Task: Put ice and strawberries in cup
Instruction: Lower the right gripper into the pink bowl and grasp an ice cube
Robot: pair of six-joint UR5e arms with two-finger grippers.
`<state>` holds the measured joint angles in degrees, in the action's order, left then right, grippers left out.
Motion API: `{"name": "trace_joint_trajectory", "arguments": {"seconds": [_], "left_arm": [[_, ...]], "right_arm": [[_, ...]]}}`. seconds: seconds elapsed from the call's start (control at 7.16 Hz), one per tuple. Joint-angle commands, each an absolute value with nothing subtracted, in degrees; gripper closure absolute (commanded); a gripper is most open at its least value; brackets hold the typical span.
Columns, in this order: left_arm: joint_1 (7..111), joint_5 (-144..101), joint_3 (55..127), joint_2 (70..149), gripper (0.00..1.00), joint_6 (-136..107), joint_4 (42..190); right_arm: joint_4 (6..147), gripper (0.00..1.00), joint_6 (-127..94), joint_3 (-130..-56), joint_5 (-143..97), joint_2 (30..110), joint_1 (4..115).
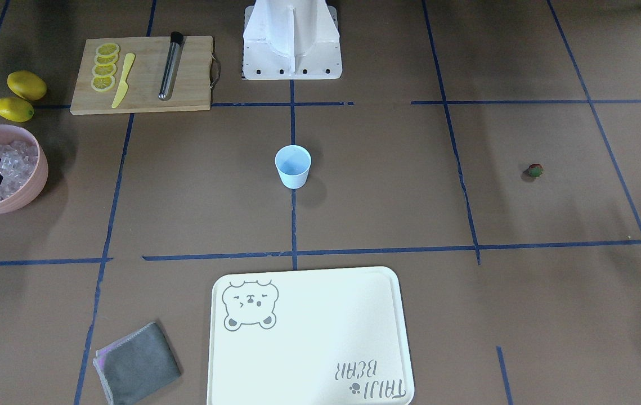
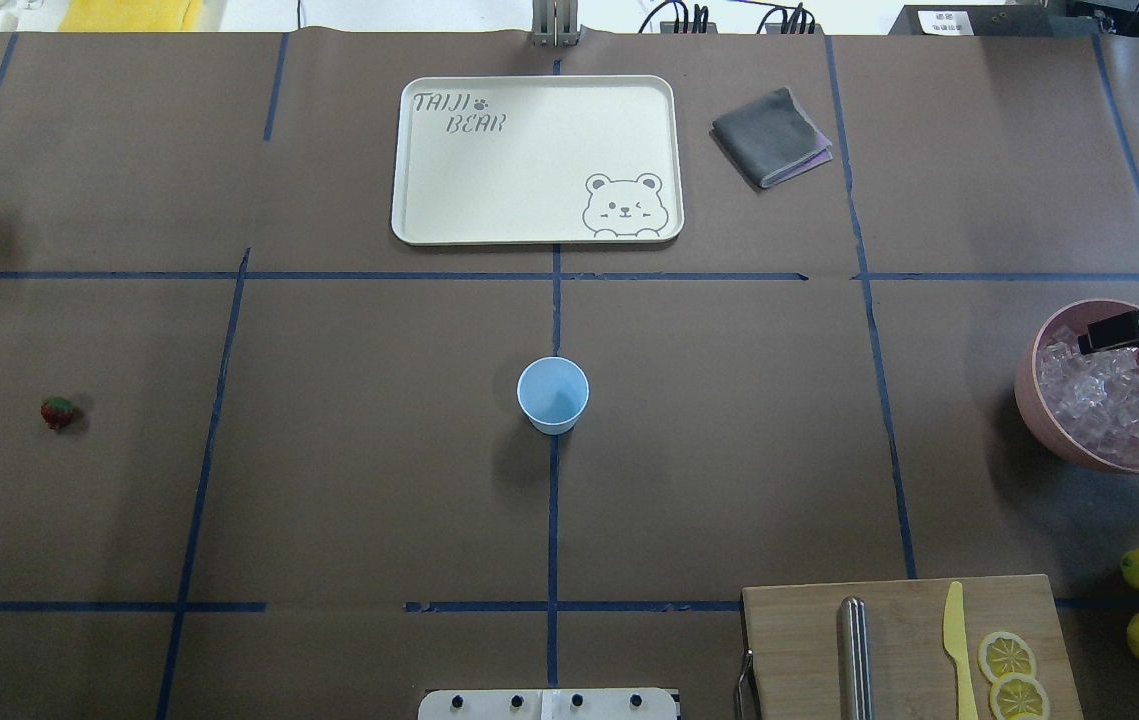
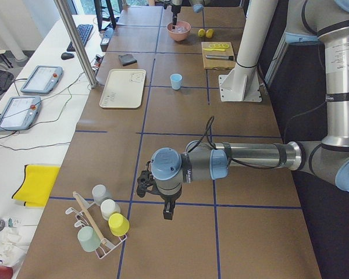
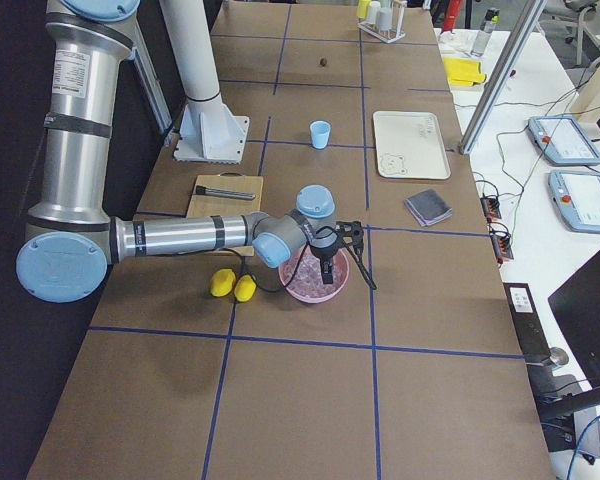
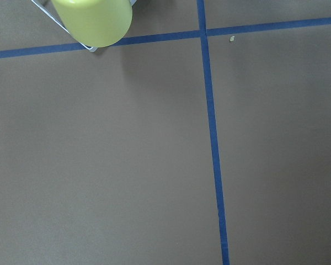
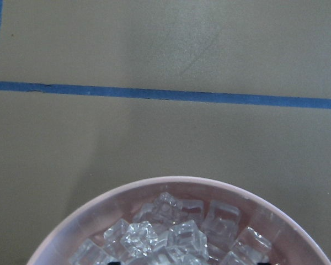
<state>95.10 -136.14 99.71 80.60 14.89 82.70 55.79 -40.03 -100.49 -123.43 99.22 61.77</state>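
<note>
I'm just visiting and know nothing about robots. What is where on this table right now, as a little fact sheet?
Cup: pale blue cup, upright at the table's middle, looks empty
Ice: clear cubes heaped in a pink bowl
Strawberry: one red berry, alone on the table, far from the cup
Right end effector: over the ice, open
Left end effector: above bare table near a rack of cups; open or shut, cannot tell
Progress: nothing in the cup yet

overhead and front views face each other, both steeply down, sharing the cup at centre
</note>
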Motion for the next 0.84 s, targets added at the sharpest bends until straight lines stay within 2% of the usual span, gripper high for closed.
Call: {"name": "trace_joint_trajectory", "arguments": {"seconds": [0.0, 0.14, 0.28, 0.42, 0.56, 0.7], "left_arm": [[95.1, -136.1, 99.7, 80.6, 0.00, 14.9, 82.7], [95.1, -136.1, 99.5, 80.6, 0.00, 14.9, 82.7], [95.1, -136.1, 99.6, 80.6, 0.00, 14.9, 82.7], [95.1, -136.1, 99.5, 80.6, 0.00, 14.9, 82.7], [95.1, -136.1, 99.5, 80.6, 0.00, 14.9, 82.7], [95.1, -136.1, 99.5, 80.7, 0.00, 14.9, 82.7]], "right_arm": [[55.8, 0.18, -39.5, -100.5, -123.2, 100.3, 61.3], [55.9, 0.26, -39.5, -100.5, -123.2, 100.6, 61.1], [55.9, 0.43, -39.3, -100.5, -123.2, 100.7, 61.0], [55.9, 0.73, -39.2, -100.6, -123.2, 100.7, 61.0], [55.9, 0.90, -39.1, -100.9, -123.3, 100.7, 61.1], [55.8, 0.95, -39.1, -101.2, -123.4, 100.6, 61.1]]}}
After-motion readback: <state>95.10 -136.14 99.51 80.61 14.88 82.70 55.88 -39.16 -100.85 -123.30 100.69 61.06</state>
